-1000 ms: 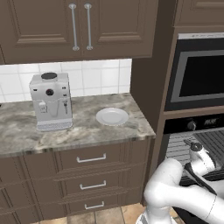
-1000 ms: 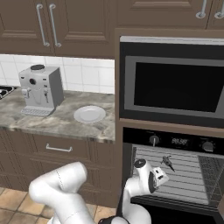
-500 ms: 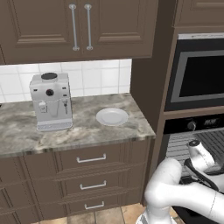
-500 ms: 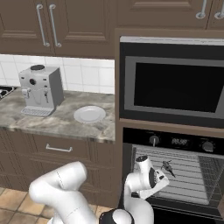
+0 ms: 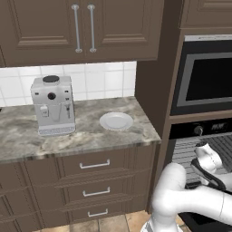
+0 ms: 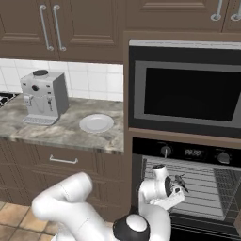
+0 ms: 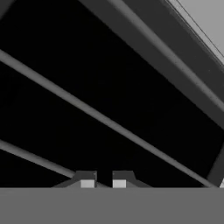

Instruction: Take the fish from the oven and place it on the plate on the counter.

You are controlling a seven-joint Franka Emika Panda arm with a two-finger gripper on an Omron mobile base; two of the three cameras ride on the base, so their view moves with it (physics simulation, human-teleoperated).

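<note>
While the arm bends low from the base, left base view: wrist reaching into the oven (image 5: 206,149); plate (image 5: 116,121) on the counter (image 5: 27,136). Right base view: gripper (image 6: 180,183) at the wire rack, fish (image 6: 180,181) at its tips. Hand view: fingertips (image 7: 87,183) slightly parted, nothing visible between them; whether they grip, cannot tell.

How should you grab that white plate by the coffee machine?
Pinch the plate by its shallow rim at the front edge, probably coming down from above and in front. It lies flat on the counter, so only the rim gives the fingers something to close on, and the coffee machine stands off to one side.
</note>
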